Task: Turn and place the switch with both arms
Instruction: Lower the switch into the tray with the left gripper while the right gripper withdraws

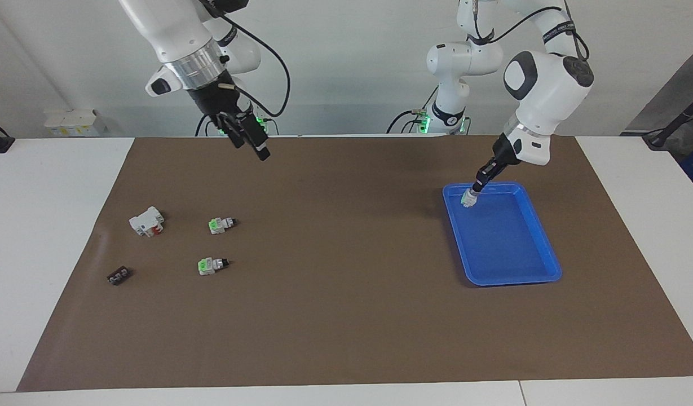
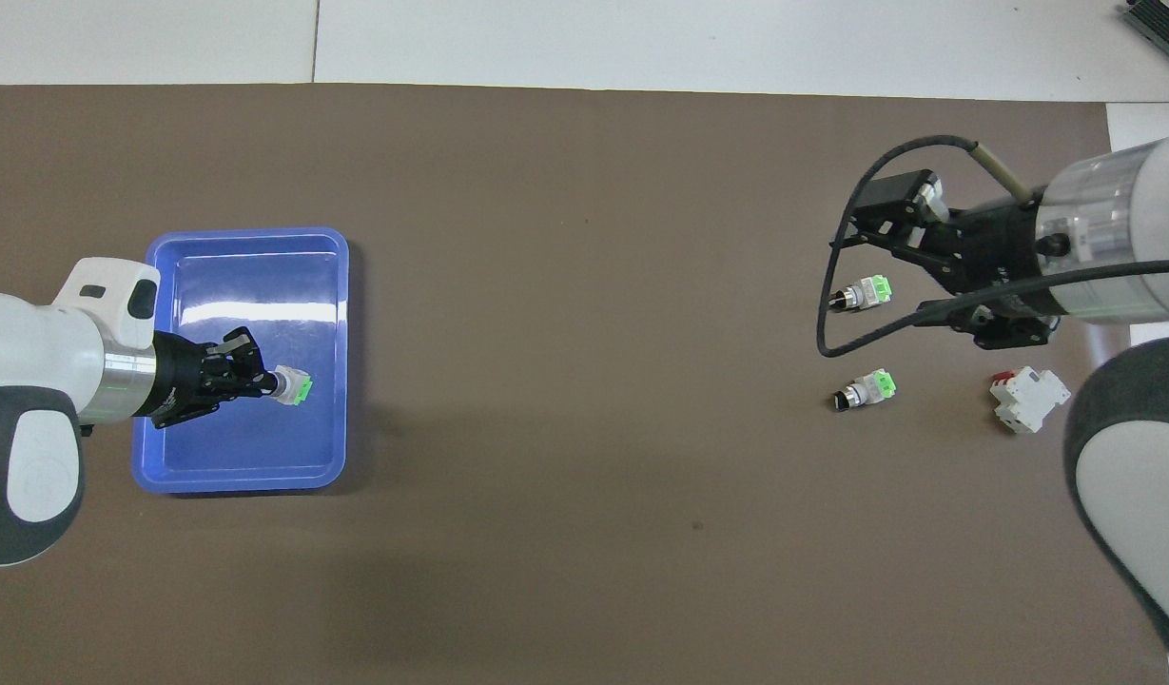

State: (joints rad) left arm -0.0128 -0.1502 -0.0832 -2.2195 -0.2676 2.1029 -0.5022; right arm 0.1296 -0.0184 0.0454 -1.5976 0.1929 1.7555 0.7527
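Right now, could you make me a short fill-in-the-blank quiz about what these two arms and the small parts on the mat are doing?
1. The left pincer holds a switch over the ____ tray.
2. The right pincer hangs over the mat with its fingers ____.
3. ____ more green-faced switches lie on the brown mat.
4. The white block has a ____ part.

Missing words: blue; open; two; red

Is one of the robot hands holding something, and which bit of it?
Yes. The left gripper holds a switch by its black knob end, green face down, over the blue tray. The right gripper is open and holds nothing.
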